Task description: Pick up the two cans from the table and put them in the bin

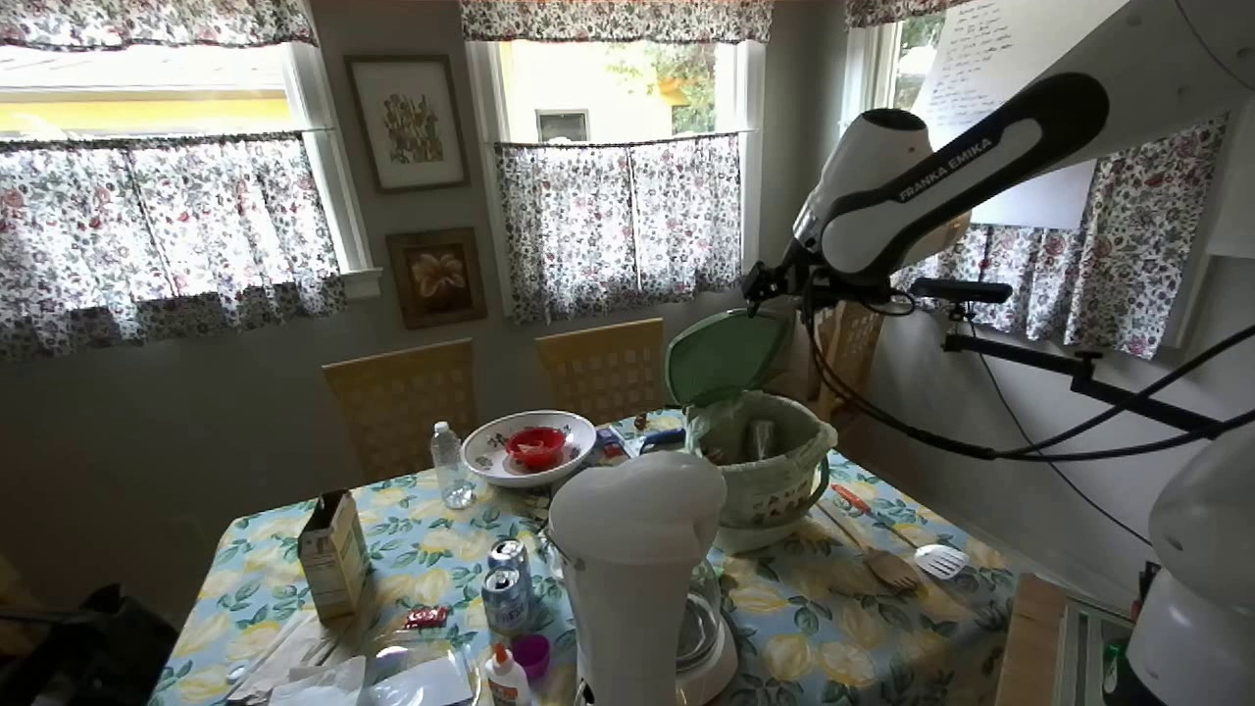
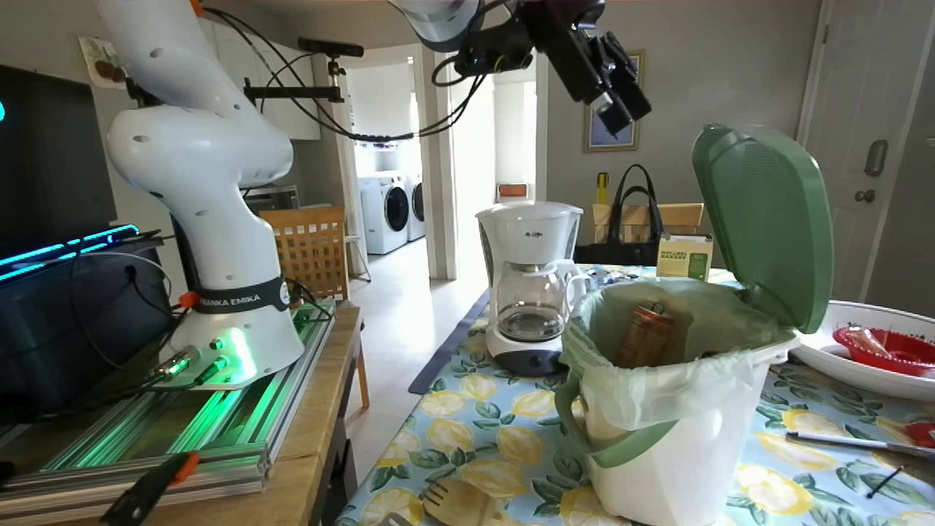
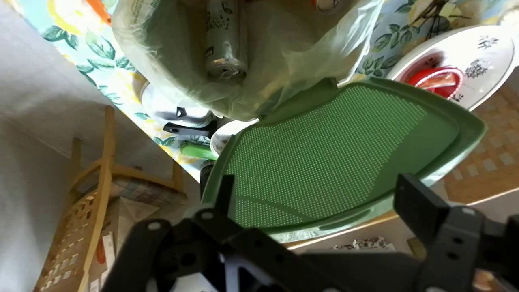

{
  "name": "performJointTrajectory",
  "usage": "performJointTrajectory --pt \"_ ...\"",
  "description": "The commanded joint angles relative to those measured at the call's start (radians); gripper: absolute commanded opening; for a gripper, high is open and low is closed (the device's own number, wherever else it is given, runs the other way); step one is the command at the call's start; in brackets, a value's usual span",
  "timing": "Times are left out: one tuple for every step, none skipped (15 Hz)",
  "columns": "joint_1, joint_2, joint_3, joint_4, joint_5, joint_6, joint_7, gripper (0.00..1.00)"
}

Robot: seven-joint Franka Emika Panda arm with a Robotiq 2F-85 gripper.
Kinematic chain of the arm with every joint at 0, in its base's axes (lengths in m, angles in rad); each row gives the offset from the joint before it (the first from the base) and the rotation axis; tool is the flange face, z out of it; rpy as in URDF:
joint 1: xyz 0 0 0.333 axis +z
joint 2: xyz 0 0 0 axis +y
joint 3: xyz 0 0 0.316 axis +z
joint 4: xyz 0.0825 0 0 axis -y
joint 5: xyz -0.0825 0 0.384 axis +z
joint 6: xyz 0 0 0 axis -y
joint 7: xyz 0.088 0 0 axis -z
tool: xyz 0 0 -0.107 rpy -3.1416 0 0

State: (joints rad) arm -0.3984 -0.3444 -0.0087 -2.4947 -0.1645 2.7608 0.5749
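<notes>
Two cans stand upright side by side on the flowered table (image 1: 843,662): a nearer one (image 1: 506,600) and a farther one (image 1: 510,557). The bin (image 1: 770,502) stands open with a liner in it; it also shows in an exterior view (image 2: 672,467). Its green lid (image 3: 324,158) is tilted up. A silver can (image 3: 226,44) lies inside the bin; a reddish can (image 2: 646,336) shows inside it in an exterior view. I cannot tell if they are the same. My gripper (image 3: 315,182) is open and empty, just above the lid, also in both exterior views (image 1: 753,294) (image 2: 617,109).
A white coffee maker (image 1: 627,579) stands between the cans and the bin. A white bowl (image 1: 485,461) holds a red bowl (image 1: 535,448). A bottle (image 1: 451,471), a box (image 1: 333,564), a glue bottle (image 1: 506,677) and utensils (image 1: 890,567) are on the table.
</notes>
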Motion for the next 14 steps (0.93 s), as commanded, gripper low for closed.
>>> performJointTrajectory --pt "-0.017 -0.004 0.002 0.044 0.05 -0.052 0.106 1.0" --pt "-0.021 0.005 -0.004 0.056 0.058 -0.058 0.131 1.0" --pt "-0.025 0.012 -0.009 0.065 0.06 -0.057 0.157 1.0" --pt "-0.031 0.017 -0.011 0.072 0.057 -0.058 0.183 1.0" --pt "-0.038 0.025 -0.013 0.082 0.052 -0.056 0.209 1.0" --pt "-0.041 0.031 -0.016 0.085 0.051 -0.05 0.228 1.0" --pt "-0.031 0.035 -0.023 0.089 0.058 -0.044 0.231 1.0" --pt "-0.026 0.01 -0.028 0.056 0.032 -0.03 0.199 1.0" --pt "-0.026 0.012 -0.03 0.057 0.031 -0.03 0.202 1.0" --pt "-0.025 0.013 -0.03 0.057 0.031 -0.03 0.202 1.0" --pt "-0.024 0.013 -0.03 0.057 0.031 -0.03 0.202 1.0" --pt "-0.024 0.013 -0.03 0.057 0.031 -0.03 0.202 1.0" --pt "-0.028 0.001 -0.012 0.038 0.012 -0.023 0.22 1.0" --pt "-0.048 0.007 0.018 0.032 -0.017 -0.013 0.277 1.0"
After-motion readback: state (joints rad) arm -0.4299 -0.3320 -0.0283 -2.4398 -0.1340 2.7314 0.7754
